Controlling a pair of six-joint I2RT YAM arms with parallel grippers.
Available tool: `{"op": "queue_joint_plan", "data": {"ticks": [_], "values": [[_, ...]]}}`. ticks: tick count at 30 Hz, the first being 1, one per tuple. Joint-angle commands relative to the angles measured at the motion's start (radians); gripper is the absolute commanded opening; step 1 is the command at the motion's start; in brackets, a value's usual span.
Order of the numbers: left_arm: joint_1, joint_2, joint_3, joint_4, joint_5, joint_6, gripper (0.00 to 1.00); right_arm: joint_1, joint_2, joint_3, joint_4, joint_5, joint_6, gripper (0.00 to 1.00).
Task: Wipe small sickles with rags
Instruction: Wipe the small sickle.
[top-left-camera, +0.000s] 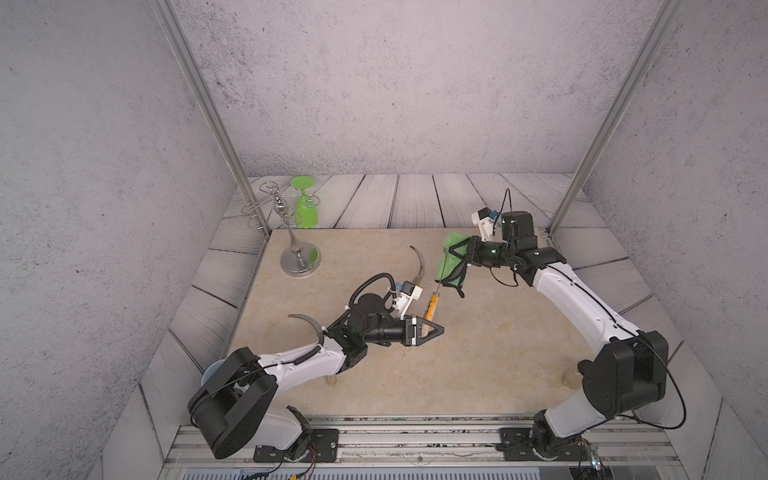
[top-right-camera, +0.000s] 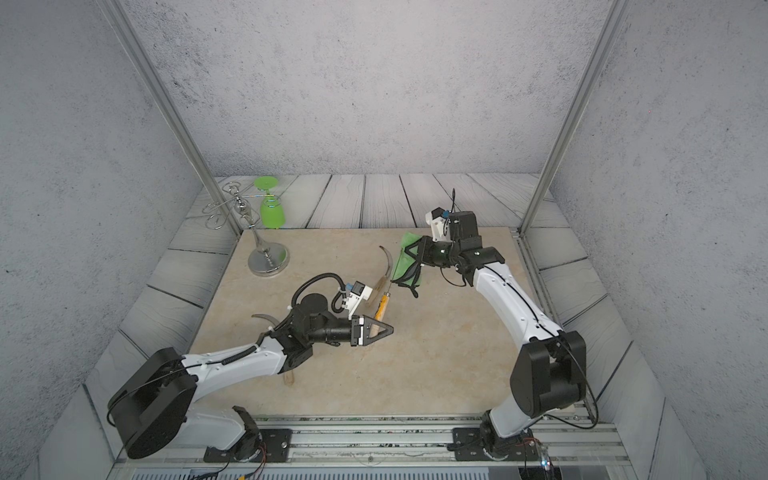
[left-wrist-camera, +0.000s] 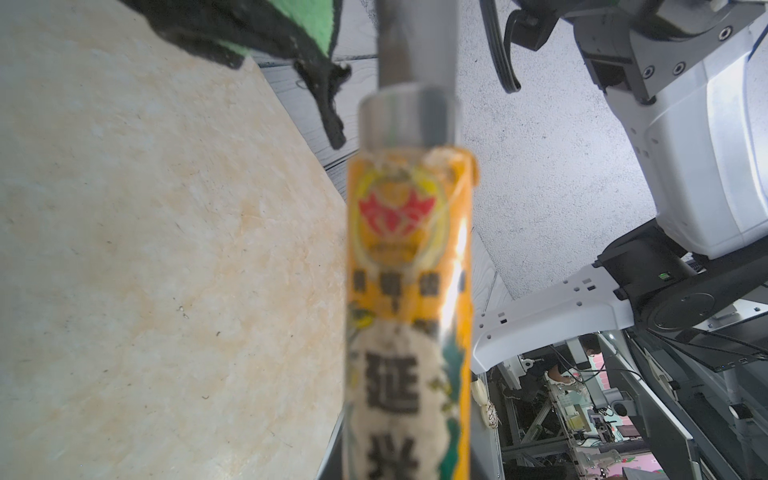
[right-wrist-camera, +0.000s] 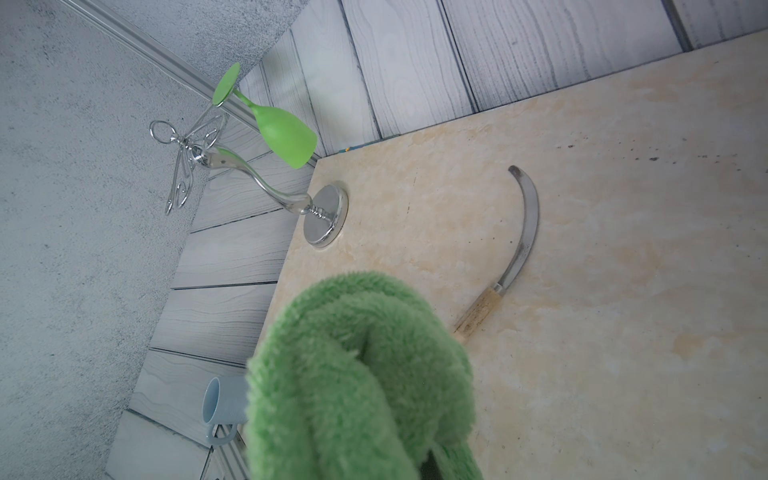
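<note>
My left gripper (top-left-camera: 434, 330) is shut on the pale handle of a small sickle (top-left-camera: 432, 305) with an orange label (left-wrist-camera: 409, 270). That sickle is held off the table, and its thin blade runs up against the green rag (top-left-camera: 449, 259). My right gripper (top-left-camera: 455, 257) is shut on the rag (right-wrist-camera: 357, 374), whose black strap (left-wrist-camera: 328, 104) hangs below. A second sickle (top-left-camera: 419, 259) (right-wrist-camera: 528, 220) lies flat on the slab, left of the rag. The left arm partly hides a third sickle (top-left-camera: 307, 322).
A chrome glass rack (top-left-camera: 300, 259) stands at the beige slab's far left corner, with a green upside-down glass (top-left-camera: 306, 212) hanging on it. A pale blue mug (right-wrist-camera: 220, 403) lies off the slab's left edge, behind the left arm. Metal posts (top-left-camera: 216, 124) flank the table.
</note>
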Motion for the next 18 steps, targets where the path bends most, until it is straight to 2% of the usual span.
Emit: {"op": "queue_joint_plan", "data": {"ticks": [1, 18], "values": [[-0.008, 0.018, 0.046, 0.002, 0.023, 0.019, 0.00, 0.025, -0.077, -0.016, -0.003, -0.114, -0.024, 0.16], [0.008, 0.139, 0.127, -0.054, 0.012, 0.050, 0.00, 0.077, -0.232, -0.072, -0.079, -0.119, -0.081, 0.16]]}}
